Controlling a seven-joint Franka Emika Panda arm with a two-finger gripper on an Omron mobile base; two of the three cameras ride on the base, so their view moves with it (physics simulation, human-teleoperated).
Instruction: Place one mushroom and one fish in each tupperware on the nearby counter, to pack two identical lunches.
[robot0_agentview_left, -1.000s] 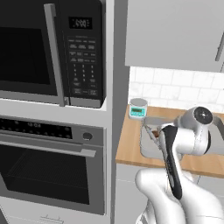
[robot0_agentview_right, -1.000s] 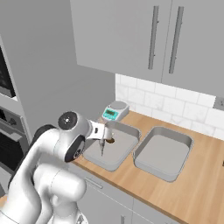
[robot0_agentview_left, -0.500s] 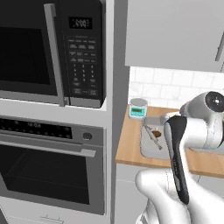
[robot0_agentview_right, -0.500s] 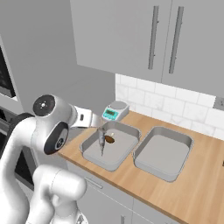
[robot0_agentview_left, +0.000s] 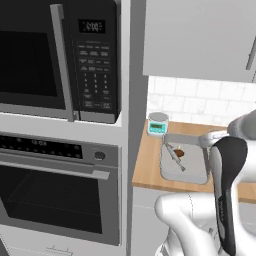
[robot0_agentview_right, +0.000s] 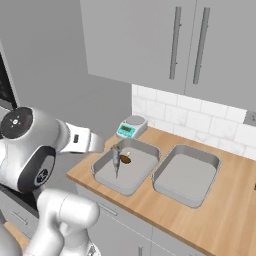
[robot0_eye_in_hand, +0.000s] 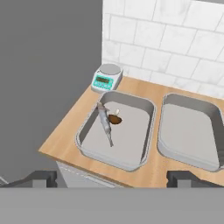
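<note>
Fingers (robot0_eye_in_hand: 112, 179) stand wide open and hold nothing, their two dark tips (robot0_eye_in_hand: 37, 178) far apart at the bottom of the hand view, raised well above the wooden desk (robot0_eye_in_hand: 70, 127) and looking down on it. Two grey trays sit side by side on the desk below the tiled wall. In the left tray (robot0_eye_in_hand: 131, 155) (robot0_agentview_right: 131, 186) (robot0_agentview_left: 186, 176) lie a slim grey fish (robot0_eye_in_hand: 105, 123) (robot0_agentview_right: 116, 159) (robot0_agentview_left: 175, 152) and a small brown mushroom (robot0_eye_in_hand: 115, 118) (robot0_agentview_right: 124, 159) (robot0_agentview_left: 180, 152), the mushroom touching the fish near its middle. Bare of food, the right tray (robot0_eye_in_hand: 188, 131) (robot0_agentview_right: 187, 175) sits just beside the first. A small round scale with a teal display (robot0_eye_in_hand: 106, 78) (robot0_agentview_right: 131, 126) (robot0_agentview_left: 157, 124) stands on the desk behind the left tray, against the wall.
</note>
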